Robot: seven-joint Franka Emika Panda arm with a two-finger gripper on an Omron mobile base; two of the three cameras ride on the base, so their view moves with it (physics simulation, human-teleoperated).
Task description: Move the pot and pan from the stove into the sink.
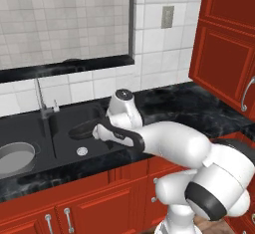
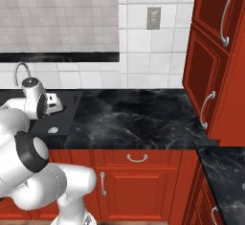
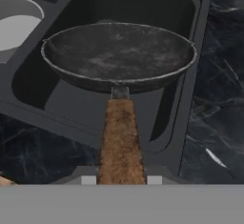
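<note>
The pot (image 1: 16,157) is already seen lying in the sink's (image 1: 62,153) left basin, at about eight o'clock in the left base view and at ten o'clock in the hand view, so that half of the job is judged done. The pan (image 3: 119,56) is held over the right basin: in the hand view its brown handle (image 3: 121,142) runs down to six o'clock and passes between the two fingertips of the gripper (image 3: 121,180), which is closed on the handle's end. The dark bowl of the pan is carried level and appears to hang above the basin floor rather than rest on it, though the gap cannot be made out with certainty. What is judged left is a lowering into the basin and a release of the handle.

The sink is set into a dark marbled counter (image 2: 139,116), which stretches away to three o'clock in the right base view. A thin chrome faucet (image 1: 41,96) is mounted behind the divider between the basins. White tiles cover the wall, an outlet plate (image 2: 153,17) is fixed at twelve o'clock, and red cabinets (image 2: 217,51) are fitted below the counter and on the wall at three o'clock
</note>
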